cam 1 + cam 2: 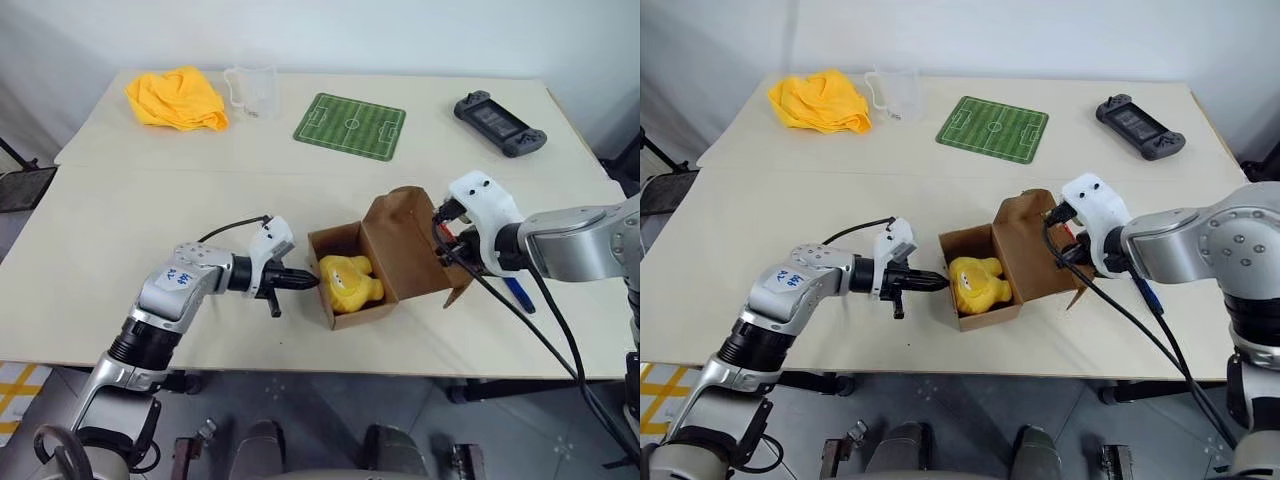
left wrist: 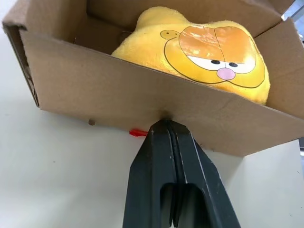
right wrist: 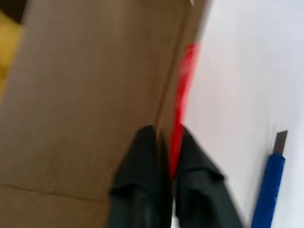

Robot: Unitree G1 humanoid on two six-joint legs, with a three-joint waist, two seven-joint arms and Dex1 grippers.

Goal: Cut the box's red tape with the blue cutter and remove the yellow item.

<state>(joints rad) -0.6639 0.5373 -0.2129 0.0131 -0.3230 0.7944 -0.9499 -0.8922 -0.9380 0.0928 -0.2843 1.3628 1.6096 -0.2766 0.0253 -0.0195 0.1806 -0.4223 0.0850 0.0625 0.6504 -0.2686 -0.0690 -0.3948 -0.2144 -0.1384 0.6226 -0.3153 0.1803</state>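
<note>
The table is viewed from above and behind both arms by the two head views, tilted forward and down; nearly the same field is covered, from the near edge to the far edge, with a slight sideways offset between them. The box is seen by the left wrist view from very close, low over the table, facing its near wall past the left hand. A raised flap of the same box is faced at very close range by the right wrist view, along the right hand, with the blue cutter beside it.
</note>
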